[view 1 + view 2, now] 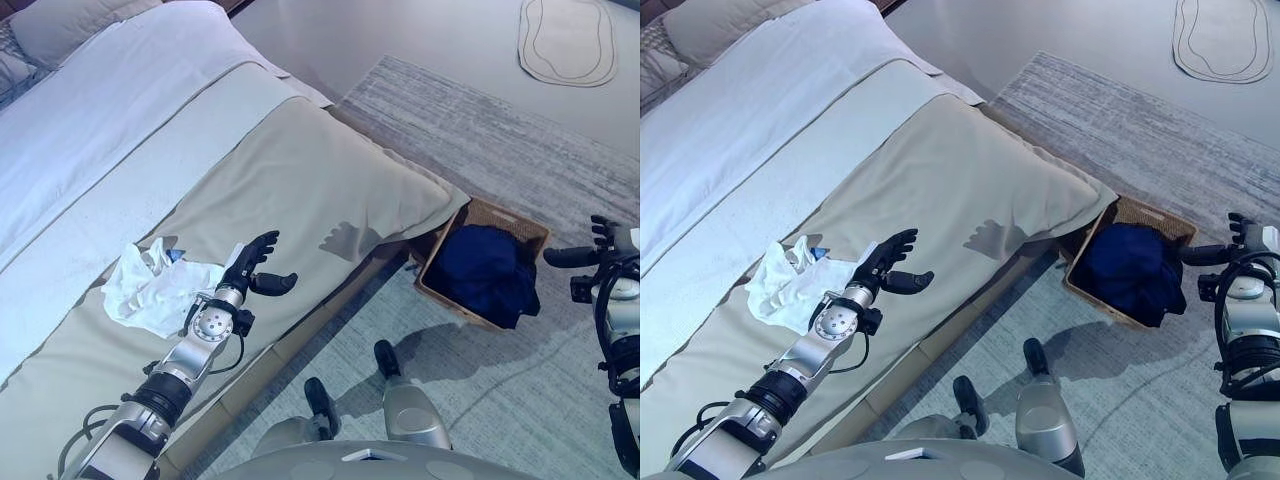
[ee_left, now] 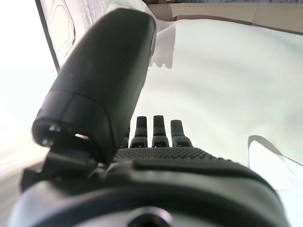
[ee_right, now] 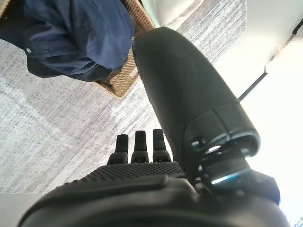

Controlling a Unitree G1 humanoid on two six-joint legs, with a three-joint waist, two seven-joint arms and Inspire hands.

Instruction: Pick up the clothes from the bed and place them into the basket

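A crumpled white garment (image 1: 155, 288) lies on the beige bedspread (image 1: 310, 190), near the bed's front edge. My left hand (image 1: 252, 262) hovers just to the right of it, open, fingers straight and thumb spread, holding nothing. Its wrist view shows the straight fingers (image 2: 154, 130) over pale cloth. A woven basket (image 1: 527, 232) stands on the floor at the bed's corner, with dark blue clothing (image 1: 483, 272) inside. My right hand (image 1: 598, 243) is out to the right of the basket, open and empty. The basket (image 3: 127, 80) shows past its fingers (image 3: 139, 144).
White sheets (image 1: 120, 95) and pillows (image 1: 60, 25) cover the far side of the bed. A grey patterned rug (image 1: 520, 150) lies under the basket. A small oval mat (image 1: 567, 40) sits on the floor at the far right.
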